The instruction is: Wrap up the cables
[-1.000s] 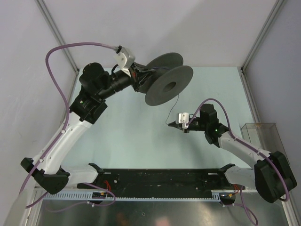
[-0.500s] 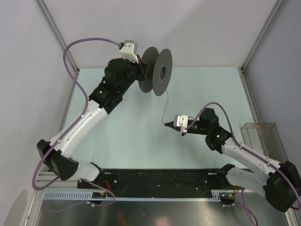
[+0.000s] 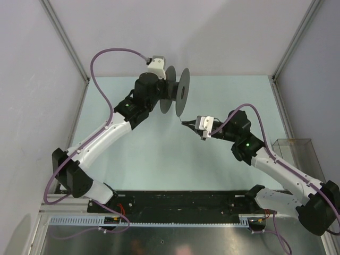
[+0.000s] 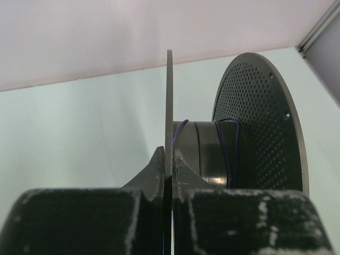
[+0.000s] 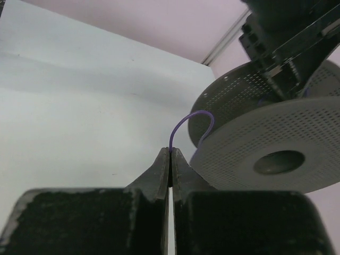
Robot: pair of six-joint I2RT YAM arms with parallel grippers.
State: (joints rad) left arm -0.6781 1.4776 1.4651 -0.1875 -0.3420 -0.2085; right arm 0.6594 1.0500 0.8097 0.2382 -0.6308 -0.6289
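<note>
Right gripper [image 5: 170, 155] pinches the cable [image 5: 196, 112] at its tips (left gripper [image 4: 169, 160] clamps spool [image 4: 255, 122] flange).

I'm driving a rig in what is plainly a robotics lab test cell: plain pale enclosure panels [image 3: 212, 32] framed by slanting aluminium corner posts [image 3: 64, 40] wall in a bare mint-green tabletop [image 3: 159, 159]. A white-and-black jointed robot arm on the left [image 3: 101, 141] and its twin on the right [image 3: 281, 167], each trailing thick purple cables [image 3: 106, 52], are bolted to a long black mounting rail [image 3: 180, 201] at the near edge. Nearer still lie a white slotted cable duct [image 3: 175, 222] and a brushed metal sheet [image 3: 159, 239], and a clear plastic box [image 3: 300, 144] stands at the right edge.
</note>
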